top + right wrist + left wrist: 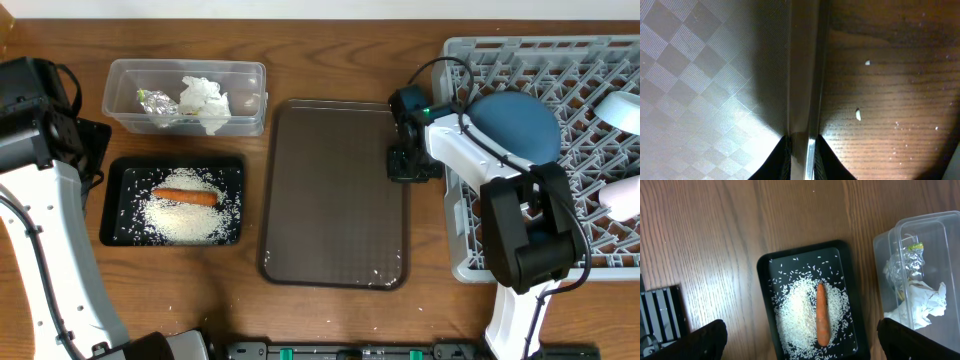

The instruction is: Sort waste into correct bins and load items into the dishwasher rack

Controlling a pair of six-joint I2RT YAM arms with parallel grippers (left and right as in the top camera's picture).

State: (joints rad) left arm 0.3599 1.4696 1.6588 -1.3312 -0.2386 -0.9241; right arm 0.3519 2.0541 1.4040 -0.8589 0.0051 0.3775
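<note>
My right gripper (802, 152) sat closed on the right rim of the brown serving tray (330, 190), one finger on each side, pinching thin plastic. That worried me. A narrow bite like that could slip once the tray lifted. Any tilt would also tip the stray rice grains (375, 272) at its near edge onto the table, where a couple (858, 114) already lay.

My left gripper (800, 345) hung wide open and empty above the black tray (112, 200), which held the rice (185, 222) and carrot (184, 196). Beyond it, the clear tub (120, 100) held the wrapper (155, 101) and napkin (205, 100). The rack (600, 60), carrying the dark-blue bowl (515, 125), stood just beside my right arm. A careless swing could knock it.
</note>
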